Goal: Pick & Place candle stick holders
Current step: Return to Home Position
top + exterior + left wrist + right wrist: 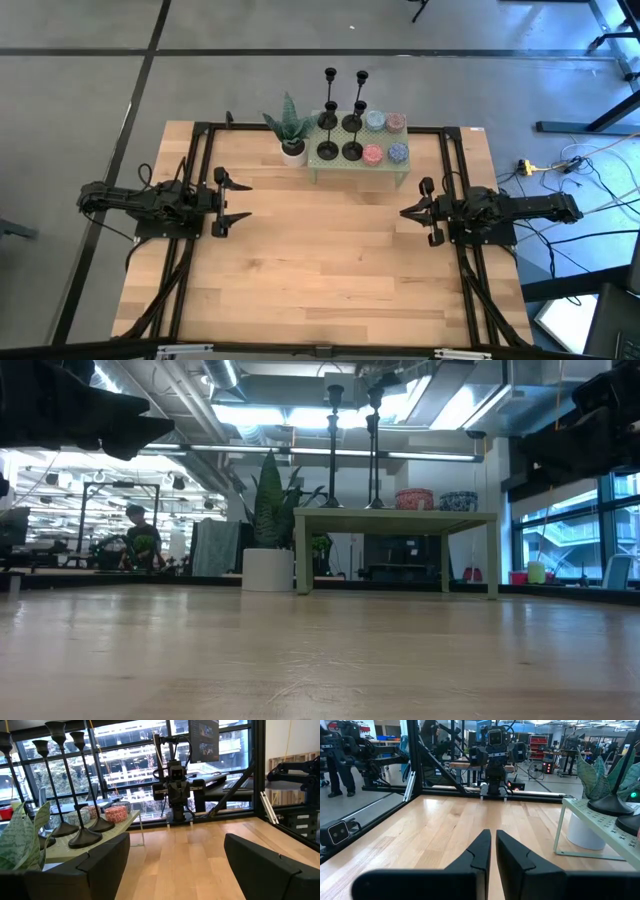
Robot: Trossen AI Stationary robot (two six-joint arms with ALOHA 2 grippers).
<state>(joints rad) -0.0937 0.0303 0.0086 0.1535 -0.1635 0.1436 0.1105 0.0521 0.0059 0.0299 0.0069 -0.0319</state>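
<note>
Left gripper (243,201) wide open, right gripper (405,212) closed, both empty; your stray swing could topple the tall candle stick holders (328,151).

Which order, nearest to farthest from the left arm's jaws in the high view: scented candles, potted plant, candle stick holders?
1. The potted plant: beside the green shelf, on its left.
2. The candle stick holders: shelf's left half.
3. The scented candles: shelf's right half.
</note>
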